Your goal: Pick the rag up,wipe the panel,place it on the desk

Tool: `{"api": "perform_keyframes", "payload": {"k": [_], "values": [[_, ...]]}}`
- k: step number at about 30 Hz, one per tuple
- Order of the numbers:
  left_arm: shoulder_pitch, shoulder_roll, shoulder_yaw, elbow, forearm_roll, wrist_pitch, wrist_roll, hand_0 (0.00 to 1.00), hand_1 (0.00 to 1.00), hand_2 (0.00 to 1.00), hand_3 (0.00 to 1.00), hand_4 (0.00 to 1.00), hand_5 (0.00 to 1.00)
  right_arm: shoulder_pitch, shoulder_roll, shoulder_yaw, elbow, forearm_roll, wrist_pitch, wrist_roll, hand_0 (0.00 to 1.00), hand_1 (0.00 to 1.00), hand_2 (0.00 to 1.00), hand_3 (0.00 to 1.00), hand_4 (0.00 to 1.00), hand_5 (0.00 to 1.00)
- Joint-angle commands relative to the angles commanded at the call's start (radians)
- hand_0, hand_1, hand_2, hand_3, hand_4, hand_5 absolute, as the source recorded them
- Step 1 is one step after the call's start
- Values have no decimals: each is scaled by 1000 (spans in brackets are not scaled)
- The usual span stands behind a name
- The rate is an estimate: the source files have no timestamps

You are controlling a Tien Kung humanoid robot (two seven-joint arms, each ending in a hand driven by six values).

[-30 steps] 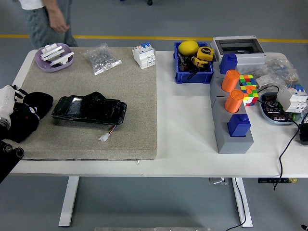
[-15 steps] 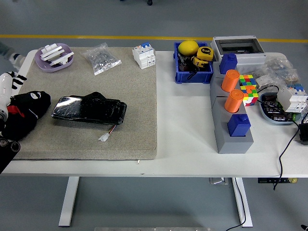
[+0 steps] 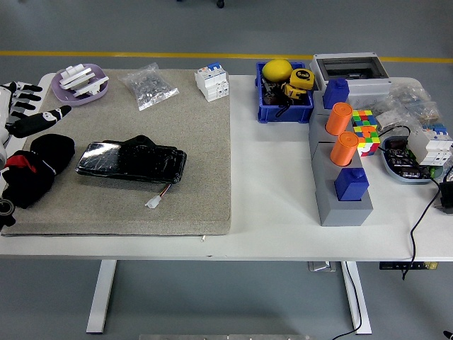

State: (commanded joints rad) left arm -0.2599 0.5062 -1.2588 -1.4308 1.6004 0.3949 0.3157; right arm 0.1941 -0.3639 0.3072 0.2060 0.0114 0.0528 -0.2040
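Several black-tipped fingers [image 3: 49, 114] of the left hand [image 3: 25, 113] are spread apart, holding nothing, at the mat's far-left edge. Just below lies the rag [image 3: 32, 173], a black bundle w/ a red patch, on the mat [image 3: 202, 163] beside the panel [image 3: 131, 161], which is glossy black. Step looks like just after set-down. Right arm out of view.

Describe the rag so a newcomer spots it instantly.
Start at the beige mat covering the table's left half. At its left edge, beside the glossy black panel, lies the rag: a soft, crumpled matte-black cloth with a red patch, unlike the flat, shiny panel.
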Motion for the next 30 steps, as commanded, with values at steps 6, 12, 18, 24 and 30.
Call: {"api": "perform_keyframes", "payload": {"k": [6,12,18,24,30], "values": [[23,14,-33,-56,-20,5,-14,439,590,649,679,998,461,-2,2,10,0,-17,0,-6,709,551,646,639,998,568],[54,19,-64,-107,-33,8,-23,438,589,648,681,998,462,0,0,20,0,-32,-1,-12,709,551,646,639,998,567],[77,24,-80,-147,-48,10,-29,437,585,645,676,998,463,2,2,15,0,-38,0,-10,709,550,645,639,998,567],[88,27,-80,-164,-48,9,-26,436,581,644,676,998,462,-1,4,7,0,-38,2,-7,711,551,645,638,998,567],[97,34,-83,-182,-42,10,-23,433,584,641,676,998,464,-1,7,9,0,-44,2,-8,710,551,645,638,998,567]]}}
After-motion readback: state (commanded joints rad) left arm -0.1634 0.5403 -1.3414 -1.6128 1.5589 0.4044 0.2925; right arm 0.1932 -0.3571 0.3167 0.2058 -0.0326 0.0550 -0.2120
